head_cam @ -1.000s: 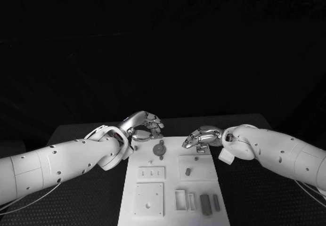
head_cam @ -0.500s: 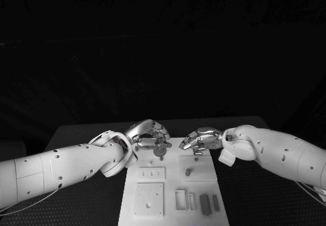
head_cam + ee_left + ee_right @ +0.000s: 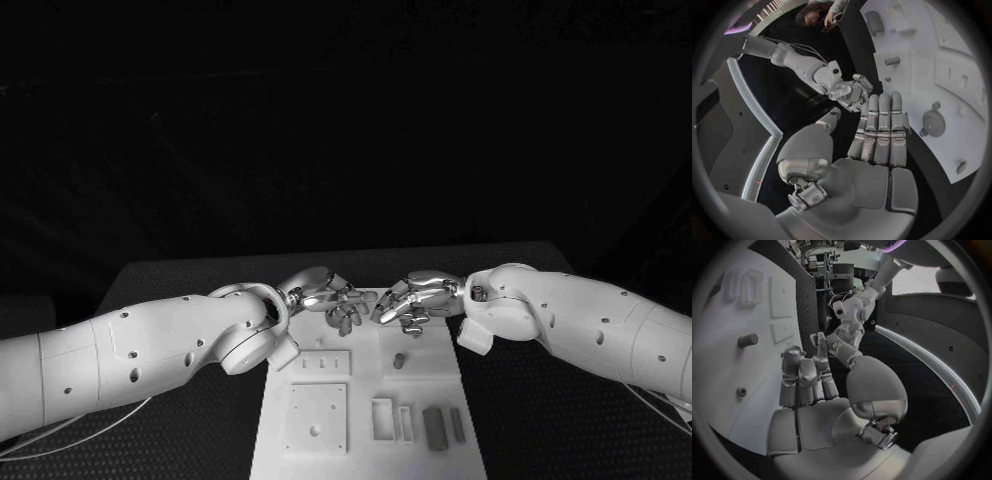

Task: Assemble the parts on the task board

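The white task board [image 3: 361,400] lies lengthwise in the middle of the table. My left hand [image 3: 325,294] and right hand [image 3: 415,298] hover close together over its far end, nearly touching. In the left wrist view the left hand [image 3: 879,135] has its fingers straight and holds nothing; a round grey part [image 3: 932,121] lies on the board just beside the fingertips. In the right wrist view the right hand [image 3: 807,385] has its fingers loosely bent and holds nothing. A short grey peg [image 3: 747,340] stands in the board near it, the same peg [image 3: 400,361] as in the head view.
On the near half of the board lie a slotted plate [image 3: 325,362], a square plate [image 3: 317,420], a small white frame [image 3: 382,420] and two grey bars [image 3: 436,428]. Black table [image 3: 173,280] flanks the board on both sides.
My left hand has risen and moved to the right over the board's far end, its fingers straightening. My right hand has shifted slightly left, so the two hands have drawn close together.
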`<state>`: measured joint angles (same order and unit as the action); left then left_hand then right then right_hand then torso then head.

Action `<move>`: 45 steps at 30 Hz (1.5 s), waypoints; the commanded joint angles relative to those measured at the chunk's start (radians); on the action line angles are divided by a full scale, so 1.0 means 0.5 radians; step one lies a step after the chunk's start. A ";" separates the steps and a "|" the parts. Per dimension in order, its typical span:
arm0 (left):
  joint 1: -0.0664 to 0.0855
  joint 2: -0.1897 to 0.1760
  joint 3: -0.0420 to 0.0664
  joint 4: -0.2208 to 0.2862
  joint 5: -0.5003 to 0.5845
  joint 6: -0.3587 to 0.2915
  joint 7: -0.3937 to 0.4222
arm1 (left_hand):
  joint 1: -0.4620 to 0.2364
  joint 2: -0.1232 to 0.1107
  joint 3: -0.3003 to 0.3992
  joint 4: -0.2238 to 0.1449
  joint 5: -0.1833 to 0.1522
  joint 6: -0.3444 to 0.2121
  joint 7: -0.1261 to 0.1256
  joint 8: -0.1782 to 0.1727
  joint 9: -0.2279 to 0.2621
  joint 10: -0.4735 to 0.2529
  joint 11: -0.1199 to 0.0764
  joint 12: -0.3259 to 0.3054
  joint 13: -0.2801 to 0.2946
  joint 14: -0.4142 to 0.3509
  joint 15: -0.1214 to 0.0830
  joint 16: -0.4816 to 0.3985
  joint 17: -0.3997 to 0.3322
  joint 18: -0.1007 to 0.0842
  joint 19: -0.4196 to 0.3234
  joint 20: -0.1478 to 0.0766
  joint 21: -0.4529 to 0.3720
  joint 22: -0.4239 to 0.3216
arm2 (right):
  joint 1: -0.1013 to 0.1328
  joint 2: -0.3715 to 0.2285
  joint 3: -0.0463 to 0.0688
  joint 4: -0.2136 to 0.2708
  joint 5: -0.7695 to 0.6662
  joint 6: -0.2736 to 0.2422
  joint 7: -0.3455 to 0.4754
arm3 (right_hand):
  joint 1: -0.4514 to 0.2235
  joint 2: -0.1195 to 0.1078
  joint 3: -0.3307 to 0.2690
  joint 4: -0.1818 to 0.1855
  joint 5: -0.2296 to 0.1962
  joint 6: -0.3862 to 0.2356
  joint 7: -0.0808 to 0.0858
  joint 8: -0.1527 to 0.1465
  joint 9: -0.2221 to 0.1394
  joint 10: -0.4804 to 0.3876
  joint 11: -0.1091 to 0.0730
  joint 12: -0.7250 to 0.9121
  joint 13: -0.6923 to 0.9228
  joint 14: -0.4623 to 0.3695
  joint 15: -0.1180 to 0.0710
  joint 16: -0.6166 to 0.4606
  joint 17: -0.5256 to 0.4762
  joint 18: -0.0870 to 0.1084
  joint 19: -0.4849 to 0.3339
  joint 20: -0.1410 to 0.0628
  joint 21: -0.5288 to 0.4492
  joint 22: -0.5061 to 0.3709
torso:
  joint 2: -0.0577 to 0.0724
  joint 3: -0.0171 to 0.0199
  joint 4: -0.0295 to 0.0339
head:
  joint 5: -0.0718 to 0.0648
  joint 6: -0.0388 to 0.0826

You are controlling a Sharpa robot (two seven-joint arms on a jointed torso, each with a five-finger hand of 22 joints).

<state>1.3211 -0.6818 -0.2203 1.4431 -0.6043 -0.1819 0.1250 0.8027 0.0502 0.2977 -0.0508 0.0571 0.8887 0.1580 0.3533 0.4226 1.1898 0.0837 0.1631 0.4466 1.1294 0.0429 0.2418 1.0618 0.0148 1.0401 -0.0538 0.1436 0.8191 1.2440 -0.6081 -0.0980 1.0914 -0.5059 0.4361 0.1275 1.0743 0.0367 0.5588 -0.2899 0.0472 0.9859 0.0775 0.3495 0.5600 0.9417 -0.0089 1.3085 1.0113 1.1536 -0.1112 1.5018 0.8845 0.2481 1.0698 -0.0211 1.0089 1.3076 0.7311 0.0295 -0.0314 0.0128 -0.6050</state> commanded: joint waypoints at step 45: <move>0.003 0.003 0.001 0.060 0.193 0.170 -0.155 | 0.298 -0.005 0.283 -0.377 -0.009 0.039 -0.013 0.006 0.067 0.006 -0.016 0.029 0.087 0.031 -0.006 -0.037 0.057 0.014 0.023 -0.011 -0.036 0.051 | 0.000 0.029 0.001 0.031 -0.061 0.063 0.022 | 0.005 0.012 0.012 -0.006 0.007 0.033 0.037 0.007 0.172 -0.015 -0.003 -0.001 0.004 -0.015 -0.001 0.008 0.005 0.027 -0.017 0.006 -0.010 0.031 | 0.001 -0.0008 0.001 | -0.016 -0.048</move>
<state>1.3209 -0.6855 -0.2215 1.4645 -0.5256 -0.1004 0.0350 0.9474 0.0421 0.4384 -0.2338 0.0569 0.9021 0.1496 0.3544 0.4552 1.1885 0.0782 0.1734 0.4894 1.1399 0.0393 0.2276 1.0893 0.0147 1.0473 -0.0608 0.1323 0.8440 1.2444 -0.5986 -0.0976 1.1019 -0.5306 0.4455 0.1301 1.0734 0.0354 0.5567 -0.2920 0.0463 0.9807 0.0826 0.3481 0.6252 0.9422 -0.0086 1.3084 1.0119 1.1488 -0.1105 1.5018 0.8858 0.2480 1.0681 -0.0192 1.0089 1.3074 0.7319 0.0290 -0.0302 0.0049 -0.6281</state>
